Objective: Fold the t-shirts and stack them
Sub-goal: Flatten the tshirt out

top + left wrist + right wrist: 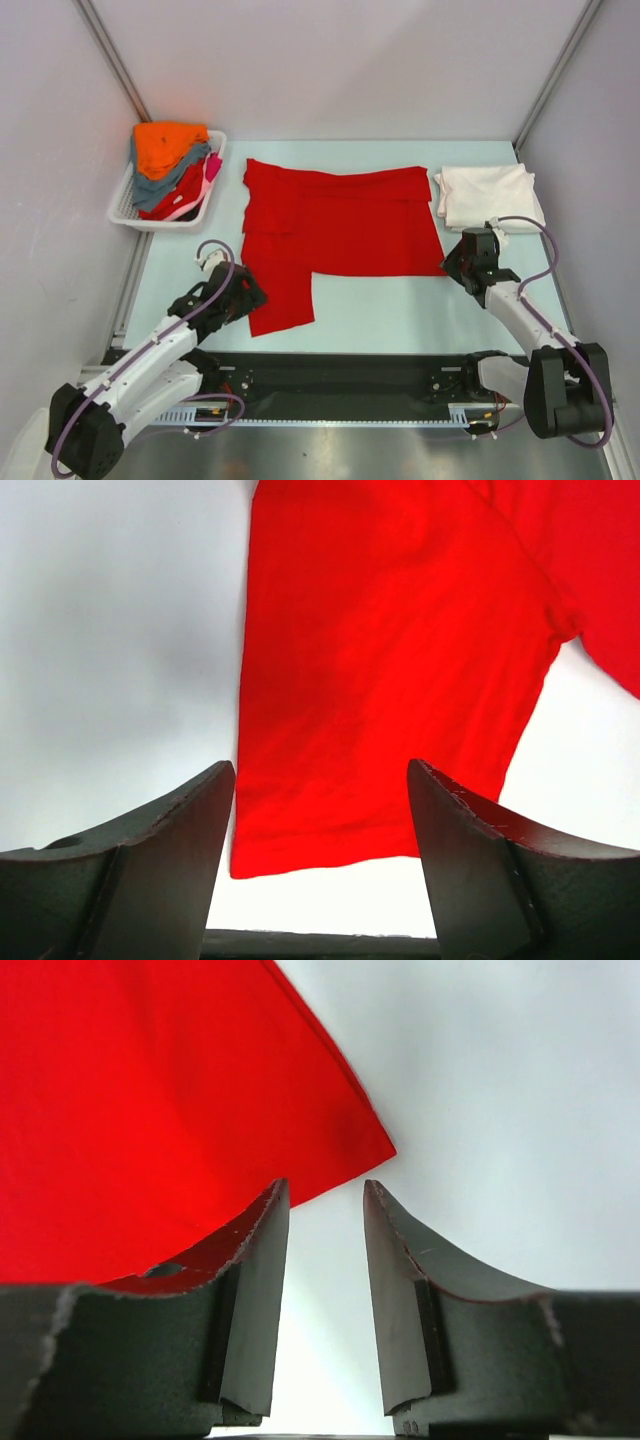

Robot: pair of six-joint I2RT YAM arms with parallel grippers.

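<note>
The left gripper (247, 296) is wide open and empty at the red shirt's (340, 228) 7 o'clock sleeve. The right gripper (458, 262), partly open and empty, sits at its 4 o'clock corner. The cream shirt (488, 195) lies at 2 o'clock, and the others fill the basket (123, 210) at 10 o'clock.

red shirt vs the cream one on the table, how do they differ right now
The red shirt is bright red; the cream shirt is off-white. The red shirt lies spread out mid-table, one sleeve reaching toward the left gripper; the cream shirt is folded into a compact rectangle at the far right. The red shirt covers far more table. Both lie flat on the table, outside the basket.
</note>
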